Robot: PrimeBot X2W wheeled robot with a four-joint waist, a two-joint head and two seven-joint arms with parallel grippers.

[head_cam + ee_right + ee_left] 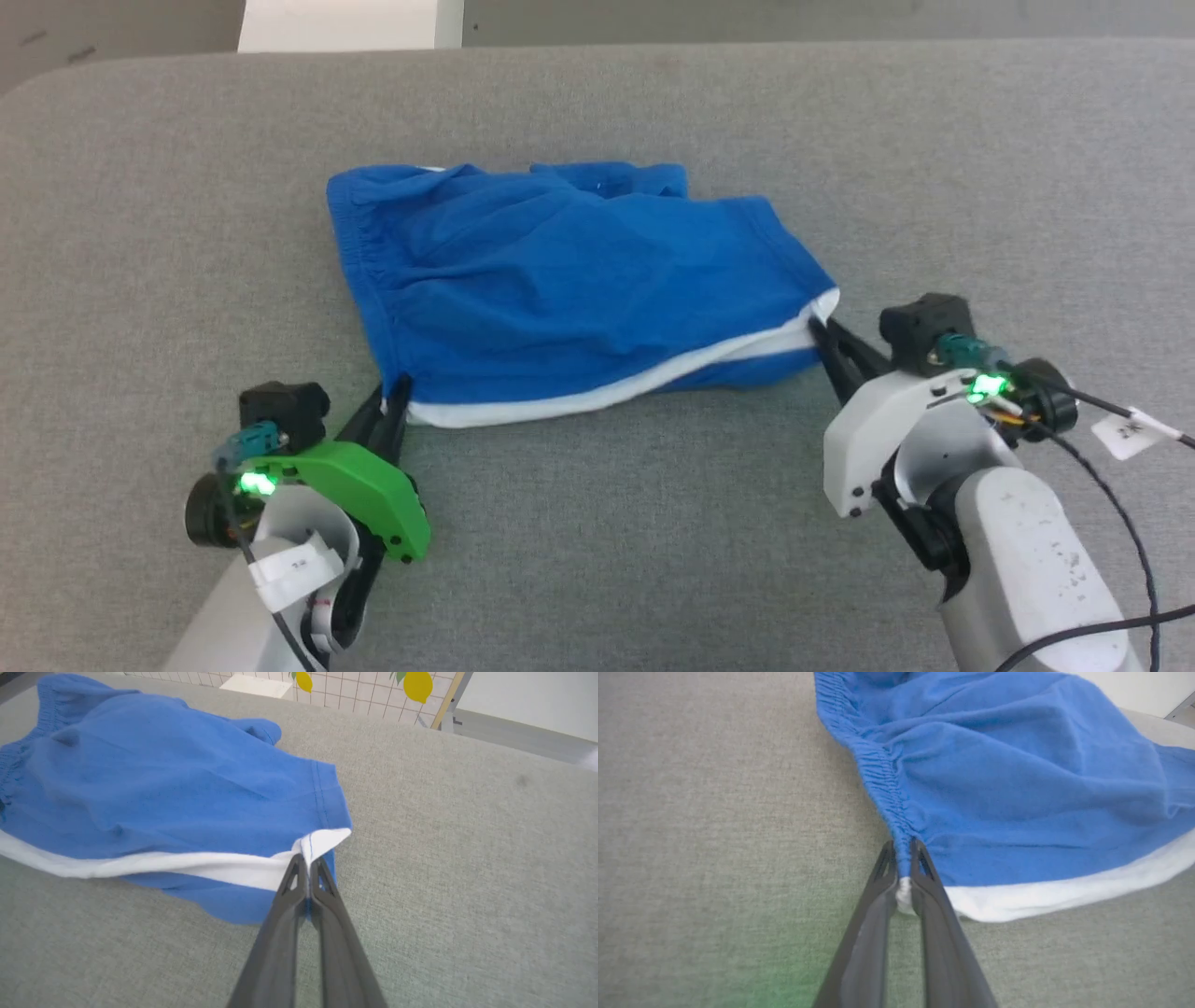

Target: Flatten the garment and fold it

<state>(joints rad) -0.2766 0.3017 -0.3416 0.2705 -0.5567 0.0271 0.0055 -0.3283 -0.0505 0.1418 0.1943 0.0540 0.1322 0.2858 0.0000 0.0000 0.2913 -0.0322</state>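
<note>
The garment (pixel 569 280), bright blue shorts with a white stripe along the near edge, lies rumpled on the grey table (pixel 607 523). My left gripper (pixel 397 390) is shut on its near left corner, where the gathered waistband (pixel 882 784) meets the white stripe. In the left wrist view the left gripper (pixel 903 856) pinches that corner of the garment (pixel 1017 788) between its fingers. My right gripper (pixel 822 329) is shut on the garment's near right corner. The right wrist view shows the right gripper (pixel 304 865) clamped on the white stripe of the garment (pixel 163 784), beside the hem.
Grey fabric covers the table on all sides of the shorts. A white block (pixel 341 23) stands beyond the far edge. In the right wrist view a tiled wall with lemon pictures (pixel 416 686) rises behind the table.
</note>
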